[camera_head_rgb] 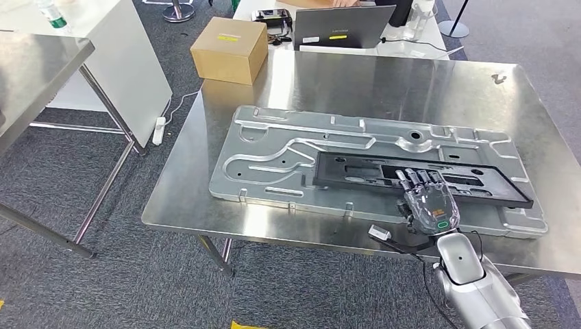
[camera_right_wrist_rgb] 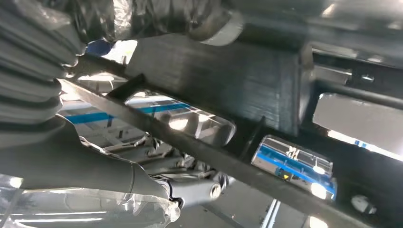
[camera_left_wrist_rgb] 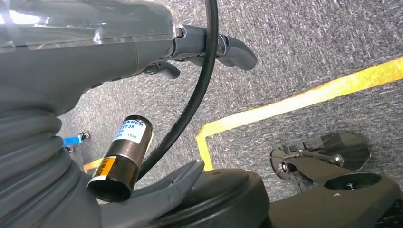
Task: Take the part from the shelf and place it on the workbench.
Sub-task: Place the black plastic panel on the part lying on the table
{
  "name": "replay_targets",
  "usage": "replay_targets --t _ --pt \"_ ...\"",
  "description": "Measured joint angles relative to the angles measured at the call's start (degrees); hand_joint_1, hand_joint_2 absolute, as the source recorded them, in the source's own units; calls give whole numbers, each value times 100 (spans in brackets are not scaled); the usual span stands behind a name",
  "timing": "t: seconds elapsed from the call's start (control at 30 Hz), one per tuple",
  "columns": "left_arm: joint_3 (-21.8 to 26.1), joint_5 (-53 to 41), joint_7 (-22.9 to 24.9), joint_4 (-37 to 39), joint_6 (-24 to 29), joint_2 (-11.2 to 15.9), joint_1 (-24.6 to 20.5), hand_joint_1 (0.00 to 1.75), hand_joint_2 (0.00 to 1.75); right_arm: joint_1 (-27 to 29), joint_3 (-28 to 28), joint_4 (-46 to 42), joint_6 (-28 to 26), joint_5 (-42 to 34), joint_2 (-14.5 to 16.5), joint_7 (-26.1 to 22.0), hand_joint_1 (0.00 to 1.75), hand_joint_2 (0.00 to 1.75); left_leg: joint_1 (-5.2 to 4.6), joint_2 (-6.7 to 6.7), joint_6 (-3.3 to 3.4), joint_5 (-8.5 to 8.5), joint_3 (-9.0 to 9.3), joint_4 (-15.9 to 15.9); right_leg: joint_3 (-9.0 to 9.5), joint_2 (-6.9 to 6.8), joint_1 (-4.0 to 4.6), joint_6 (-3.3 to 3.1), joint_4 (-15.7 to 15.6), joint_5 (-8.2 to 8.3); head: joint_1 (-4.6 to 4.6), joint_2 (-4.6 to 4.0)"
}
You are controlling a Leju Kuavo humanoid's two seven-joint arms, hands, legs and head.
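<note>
on the steel workbench (camera_head_rgb: 329, 82) the black part (camera_head_rgb: 356, 171) is still tilted over a large silver stamped panel (camera_head_rgb: 274, 161), so the carry from the shelf looks nearly done. the right hand (camera_head_rgb: 426, 203) holds up the part's near edge, fingers laid over its frame; whether it grips or merely props it, i cannot tell. the left hand (camera_left_wrist_rgb: 157, 52) hangs above grey carpet with a yellow floor line (camera_left_wrist_rgb: 294, 99), fingers loose, holding nothing. what seems left is lowering that edge, letting go and drawing the arm clear.
</note>
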Motion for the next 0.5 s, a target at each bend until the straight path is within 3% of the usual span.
replay_targets --t 0.27,0.37,0.4,0.5 --pt "0 94 24 0 -5 38 28 0 175 8 0 -46 1 2 50 9 0 0 0 0 0 0 5 1 5 0 2 0 0 0 0 0" --pt "0 95 31 0 -11 51 36 0 175 41 0 -61 0 2 72 11 0 131 0 0 0 0 4 1 5 0 2 0 0 0 0 0" --pt "0 95 33 0 -12 55 39 0 175 51 0 -67 0 2 79 13 0 131 0 0 0 0 4 1 5 0 2 0 0 0 0 0" --pt "0 95 39 0 -15 60 42 0 175 68 0 -88 0 2 93 19 0 0 0 0 0 0 5 1 5 0 2 0 0 0 0 0"
